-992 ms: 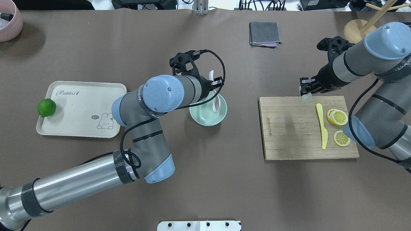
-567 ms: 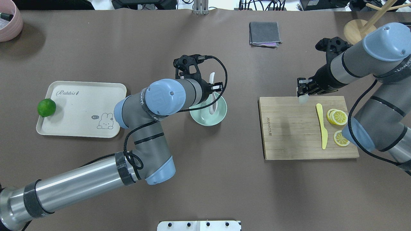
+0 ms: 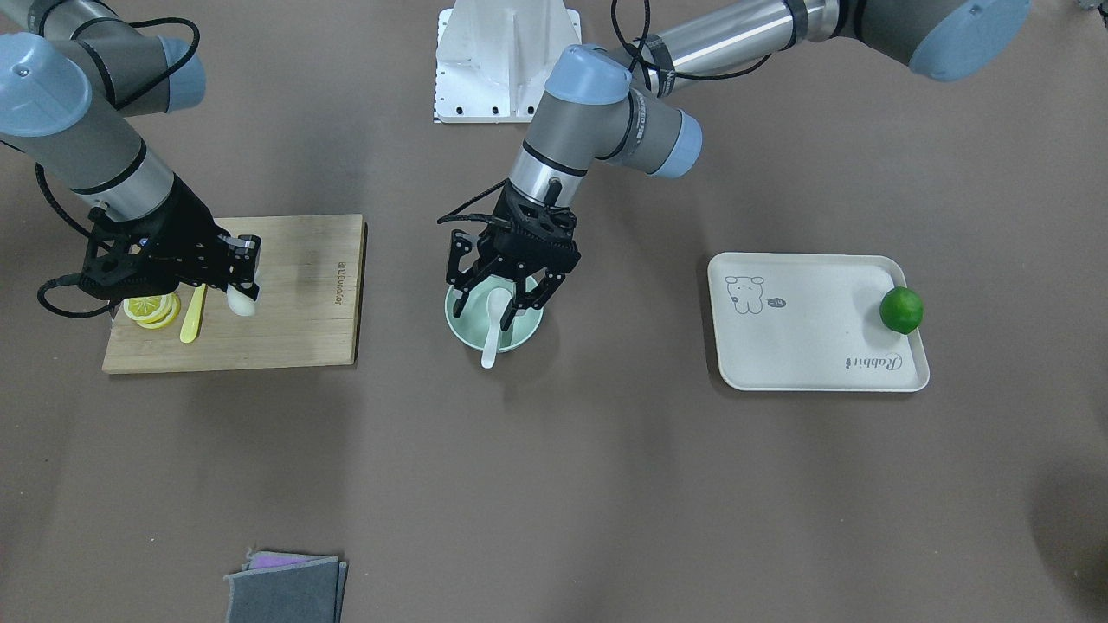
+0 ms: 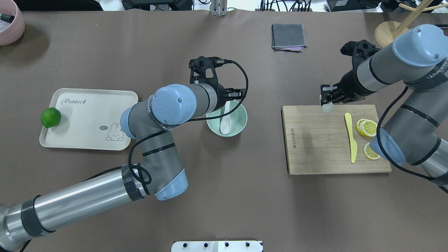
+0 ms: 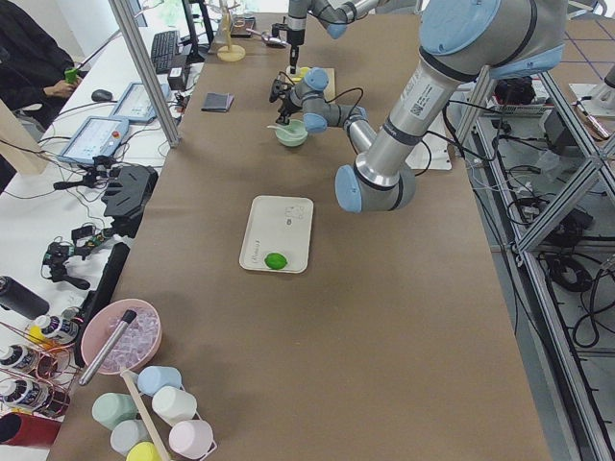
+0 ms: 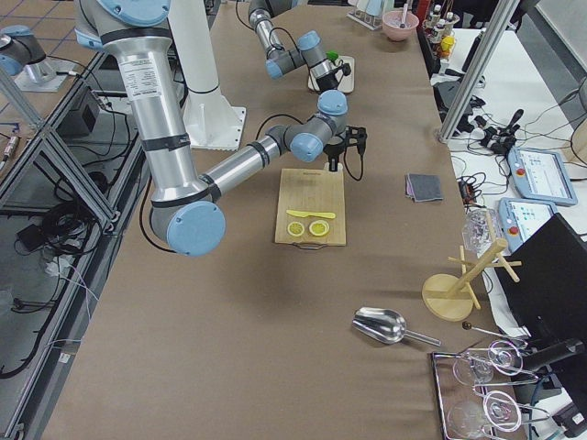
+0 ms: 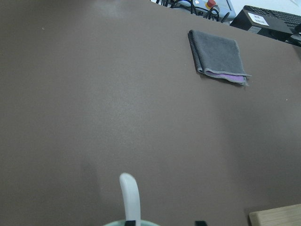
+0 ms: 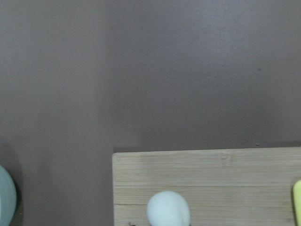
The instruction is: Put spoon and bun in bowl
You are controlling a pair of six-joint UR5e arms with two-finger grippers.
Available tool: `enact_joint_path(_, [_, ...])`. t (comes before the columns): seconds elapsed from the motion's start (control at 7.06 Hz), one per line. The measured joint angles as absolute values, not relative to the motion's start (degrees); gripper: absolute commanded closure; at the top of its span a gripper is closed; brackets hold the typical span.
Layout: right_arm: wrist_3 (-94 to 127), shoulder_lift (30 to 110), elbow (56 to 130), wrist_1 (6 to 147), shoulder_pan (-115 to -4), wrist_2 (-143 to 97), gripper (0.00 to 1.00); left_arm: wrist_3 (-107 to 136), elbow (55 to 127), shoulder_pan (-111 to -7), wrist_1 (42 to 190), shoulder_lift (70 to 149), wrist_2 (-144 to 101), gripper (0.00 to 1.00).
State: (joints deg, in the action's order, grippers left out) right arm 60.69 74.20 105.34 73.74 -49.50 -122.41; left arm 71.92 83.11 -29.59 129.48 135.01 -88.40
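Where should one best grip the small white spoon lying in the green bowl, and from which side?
Take the small white glossy spoon by its handle, from above, across its narrow width. The handle leans on the rim of the round pale mint-green bowl and sticks out past it, away from the robot; the scoop lies low inside.

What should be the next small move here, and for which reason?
Probably the left gripper should lift up and away from the bowl. Its jaws stand open and the spoon already lies in the bowl, with the handle over the rim. The right gripper is shut on the bun at the edge of the cutting board and will likely need the bowl free.
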Motion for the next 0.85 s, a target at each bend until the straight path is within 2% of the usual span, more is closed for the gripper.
enact_joint_path(0.14, [63.8,71.4,105.3,74.6,-48.5,-122.2,1.0,71.7,87.5,-33.2,128.4,132.1,-94.8,0.02])
enact_joint_path(0.43, [72.2,63.4,105.1,77.4,-43.6,-118.5,1.0,66.0,96.3,-48.3,125.5,122.4,-115.8,0.02])
enact_joint_path(0.85, [77.6,55.7,102.9,78.0,-32.3,-105.6,1.0,40.5,101.8,-67.0,124.6,106.8,-132.3,0.02])
